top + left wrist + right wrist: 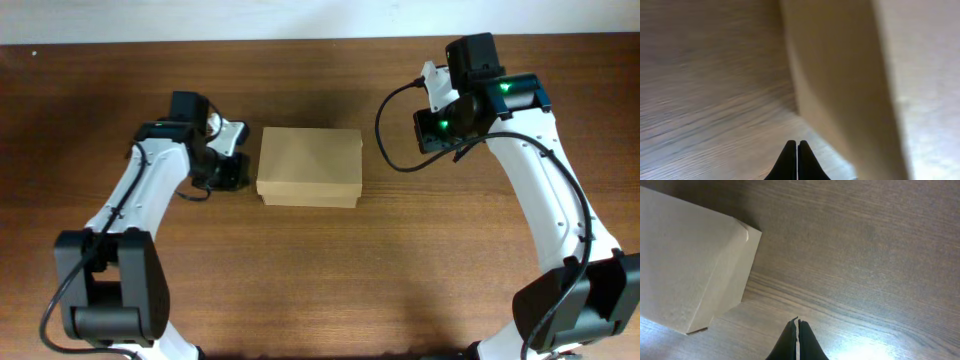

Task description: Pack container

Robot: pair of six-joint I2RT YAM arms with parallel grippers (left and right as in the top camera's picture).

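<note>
One tan rectangular cardboard box (309, 166), lid down; left gripper (797, 150) and right gripper (797, 327) are pinched together, empty. Closing is judged done; a clear withdrawal is called for.

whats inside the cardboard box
Cannot be seen: the container has its lid flap shut, so only its plain tan top and sides show. Nothing lies on top; it sits on the wooden table.

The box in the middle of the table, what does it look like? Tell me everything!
The box is a plain tan cardboard rectangle with no writing. Its lid is closed, with a small flap corner showing at one edge. It lies flat on the brown wooden table, between the arms. The left gripper, shut, sits close beside one short side; whether it touches is unclear. The right gripper, also shut, is apart from it.
</note>
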